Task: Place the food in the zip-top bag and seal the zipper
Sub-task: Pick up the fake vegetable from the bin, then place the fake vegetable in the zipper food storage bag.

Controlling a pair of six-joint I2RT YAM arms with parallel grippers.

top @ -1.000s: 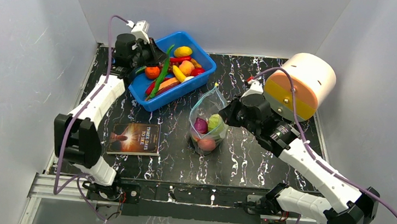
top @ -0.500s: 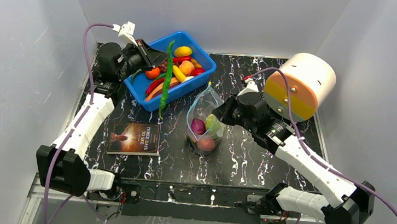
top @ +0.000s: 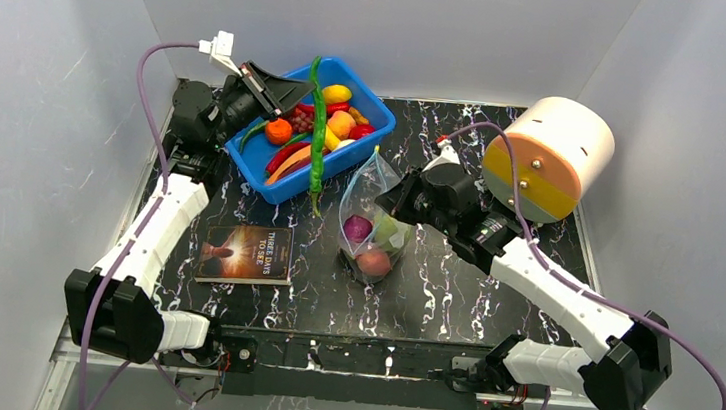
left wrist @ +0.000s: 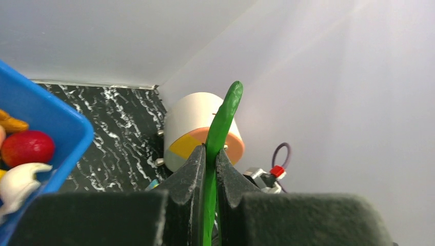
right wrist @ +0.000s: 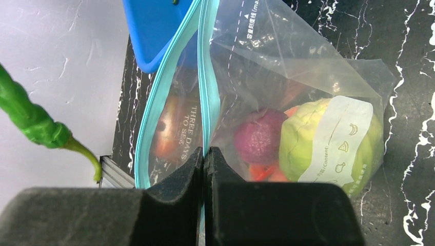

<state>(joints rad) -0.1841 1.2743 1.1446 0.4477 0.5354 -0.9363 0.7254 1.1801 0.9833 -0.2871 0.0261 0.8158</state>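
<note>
Green chili pepper is the piece in play. Your left tool is pinched tight on it near one end, and the left wrist view shows the pepper squeezed between the two black fingers with its tip poking out beyond them. A second ago that tool was lower, at the rim of the blue bin. It has since risen, so the pepper now hangs almost straight down, clear of the pile, its lower end past the bin's near rim and close to the bag.

Your right tool is closed on one lip of the bag and has drawn it slightly toward the bin. I judge the pick done and the carry begun. The pepper is not yet inside and the mouth is unsealed.

The pepper is long, slim, glossy and knobbly, with a curled stalk. The bag is thin, clear, crinkled film standing on the dark marbled counter. Its blue-green zipper shows as two parted strips. Inside sit a purple onion, a pale green cabbage behind the bag's white label, and a round peach.
</note>
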